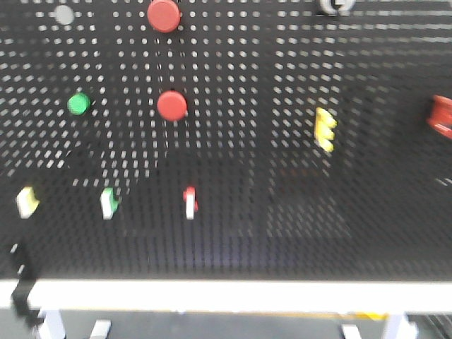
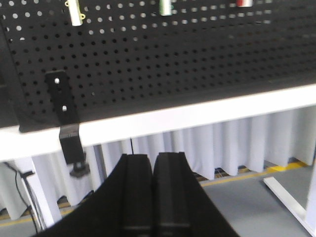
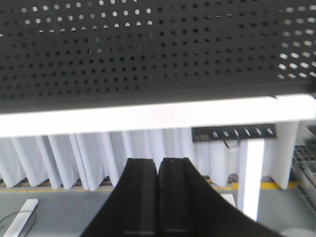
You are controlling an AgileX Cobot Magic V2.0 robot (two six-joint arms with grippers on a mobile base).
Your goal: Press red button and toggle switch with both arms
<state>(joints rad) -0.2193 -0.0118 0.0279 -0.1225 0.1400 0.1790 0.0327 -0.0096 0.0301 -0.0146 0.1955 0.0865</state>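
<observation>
Two red buttons show on the black pegboard (image 1: 233,240) in the front view, one (image 1: 164,15) at the top edge and one (image 1: 171,106) below it. The toggle switch (image 1: 335,4), round and black with a pale ring, is cut off by the top edge at the right. Neither arm appears in the front view. My left gripper (image 2: 153,157) is shut and empty, low in front of the white table edge (image 2: 197,116). My right gripper (image 3: 158,160) is shut and empty too, below the board's bottom edge.
The board also carries a green button (image 1: 79,104), a grey button (image 1: 64,14), a knobbly yellow piece (image 1: 325,128), a red part (image 1: 441,116) and three small white tabs (image 1: 189,202). A black bracket (image 2: 64,113) clamps the table edge. A power strip (image 3: 233,133) hangs by a white table leg (image 3: 252,177).
</observation>
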